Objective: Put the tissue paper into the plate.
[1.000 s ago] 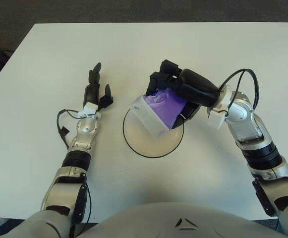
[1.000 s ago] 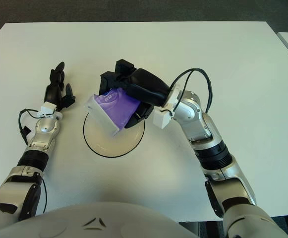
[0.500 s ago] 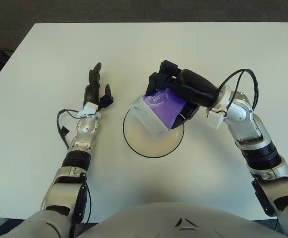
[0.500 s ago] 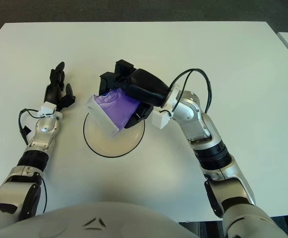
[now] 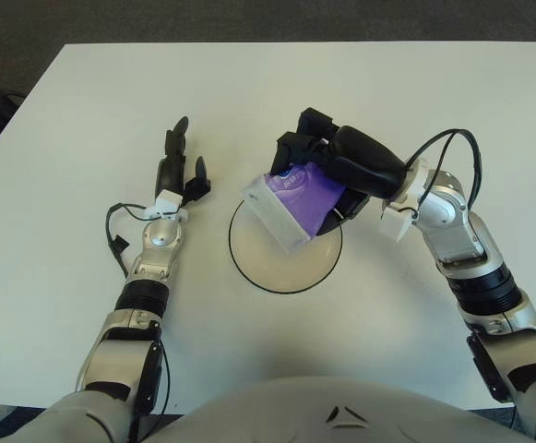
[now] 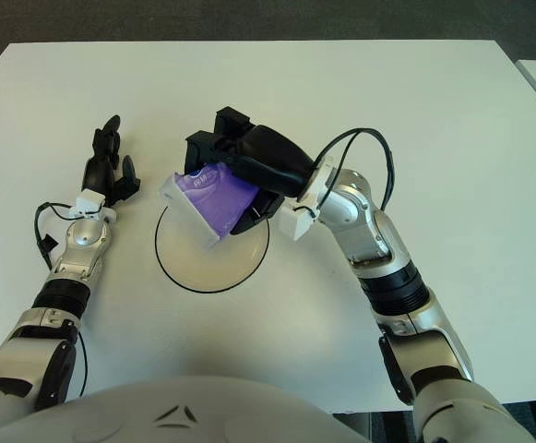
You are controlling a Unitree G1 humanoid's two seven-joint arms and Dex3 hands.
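Basically my right hand (image 5: 327,166) had the tissue paper (image 5: 291,203) gripped, tilted over the plate (image 5: 284,272)'s far rim. I judged a release there risked it tipping off the edge onto the table (image 5: 387,83). Left hand (image 5: 180,171) sat open left of the plate.

A white table (image 5: 360,83) carries a round black-rimmed plate (image 5: 286,263).
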